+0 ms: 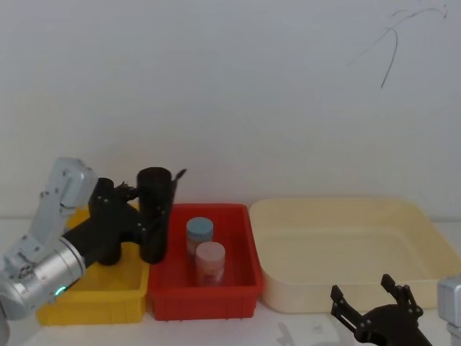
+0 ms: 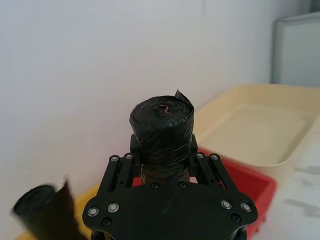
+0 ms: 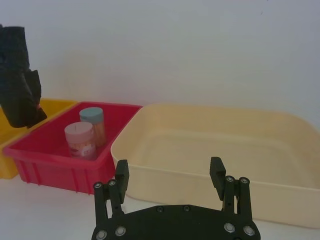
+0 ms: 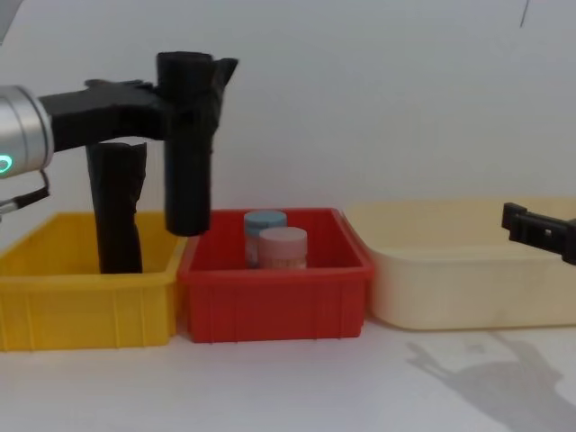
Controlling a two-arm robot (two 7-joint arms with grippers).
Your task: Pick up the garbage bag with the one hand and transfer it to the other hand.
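Red bin (image 4: 270, 301): sits mid-bench (image 4: 270, 387), with two capped jars (image 4: 282, 247) inside.
Garbage bag (image 4: 187, 180): black roll, upright and lifted clear, its lower end hanging above the red bin's left rim.
Your left hand (image 2: 163, 147): green-ringed, clenched around the bag's upper part, reaching in from left of the red bin.
Your right hand (image 3: 169, 169): fingers spread and holding nothing, low and well right of the red bin, before the cream tray (image 4: 450, 297).
Second roll (image 4: 117, 207): stands in the yellow bin (image 4: 85, 310), just left of the red bin.

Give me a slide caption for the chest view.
Left claw holds the garbage bag upright, lifted; second roll stands in the yellow bin; right claw open near the cream tub.
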